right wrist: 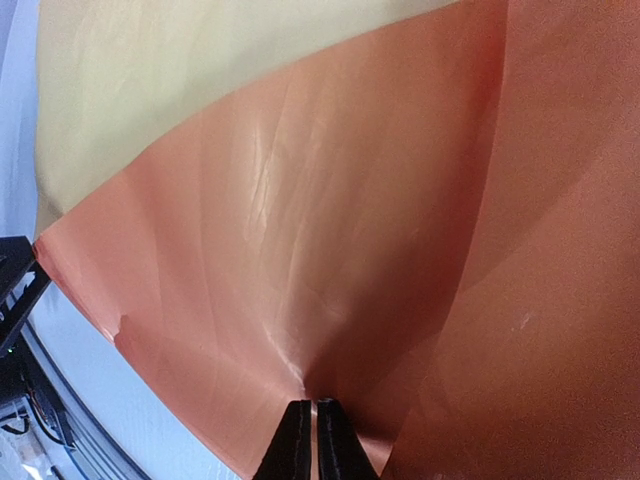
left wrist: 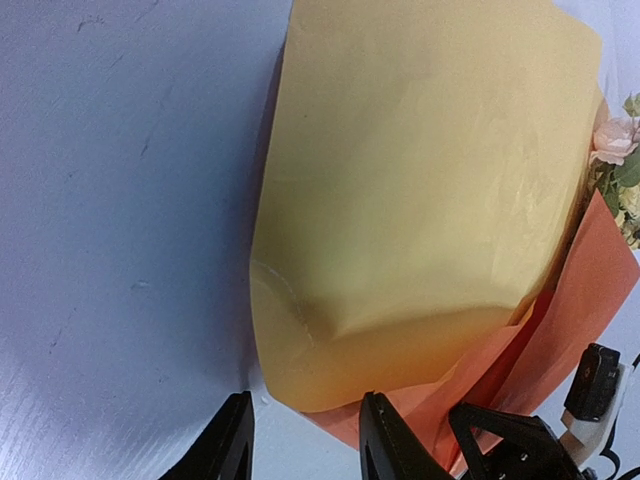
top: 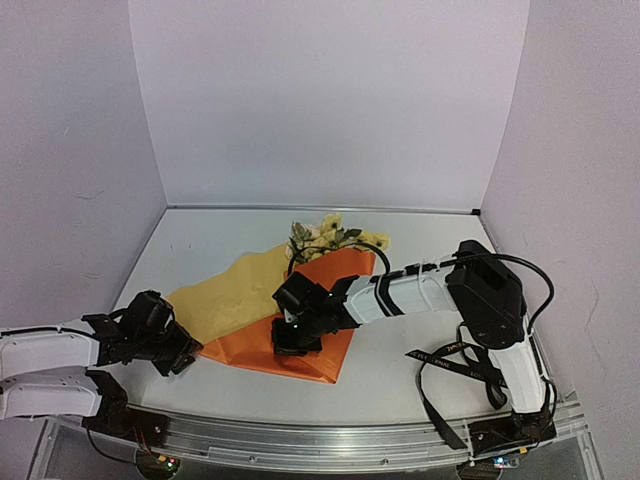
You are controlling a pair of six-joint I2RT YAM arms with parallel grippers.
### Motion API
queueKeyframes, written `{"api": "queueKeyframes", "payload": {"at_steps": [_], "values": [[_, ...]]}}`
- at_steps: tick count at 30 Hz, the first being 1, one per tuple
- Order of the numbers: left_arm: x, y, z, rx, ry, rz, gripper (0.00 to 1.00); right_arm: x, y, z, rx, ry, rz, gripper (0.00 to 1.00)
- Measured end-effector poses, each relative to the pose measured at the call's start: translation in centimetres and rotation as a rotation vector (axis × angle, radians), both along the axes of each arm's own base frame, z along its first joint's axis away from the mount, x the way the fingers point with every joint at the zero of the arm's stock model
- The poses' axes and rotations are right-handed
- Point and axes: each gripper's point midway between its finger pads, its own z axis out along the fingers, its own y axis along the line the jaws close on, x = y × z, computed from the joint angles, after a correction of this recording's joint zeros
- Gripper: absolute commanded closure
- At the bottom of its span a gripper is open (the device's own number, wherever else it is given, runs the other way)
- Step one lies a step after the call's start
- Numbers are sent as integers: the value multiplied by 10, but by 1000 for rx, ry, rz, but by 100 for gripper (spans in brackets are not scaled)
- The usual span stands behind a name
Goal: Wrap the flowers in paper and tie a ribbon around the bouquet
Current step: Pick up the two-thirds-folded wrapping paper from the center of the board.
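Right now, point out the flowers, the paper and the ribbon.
flowers [top: 330,236]: top external view, yellow blossoms.
paper [top: 225,295]: top external view, pale folded-over flap.
ribbon [top: 440,353]: top external view, lettered stretch.

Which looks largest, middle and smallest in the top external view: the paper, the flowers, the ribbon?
1. The paper, clearly largest.
2-3. Unsure: the ribbon is longer but thin; the flowers are wider, partly hidden in the paper.

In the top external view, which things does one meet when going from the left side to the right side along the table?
The left gripper → the yellow flap of the paper → the right gripper → the ribbon.
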Motion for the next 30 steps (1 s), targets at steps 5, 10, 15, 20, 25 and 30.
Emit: {"api": "queueKeyframes", "payload": {"at_steps": [5, 10, 15, 20, 25, 30], "values": [[5, -3, -6, 4, 0, 0, 75, 0, 0, 0, 1, -1, 0, 93], [11, -3, -8, 19, -17, 3, 96, 1, 0, 0, 4, -2, 0, 94], [14, -1, -7, 52, -50, -29, 100, 2, 1, 0, 10, -4, -1, 94], [31, -11, 28, 66, -179, -107, 100, 2, 1, 0, 13, -4, -1, 94], [50, -33, 88, 36, -379, -225, 100, 3, 2, 0, 17, -6, -2, 94], [48, -55, 110, 20, -484, -381, 100, 4, 3, 0, 20, -5, -5, 93]]}}
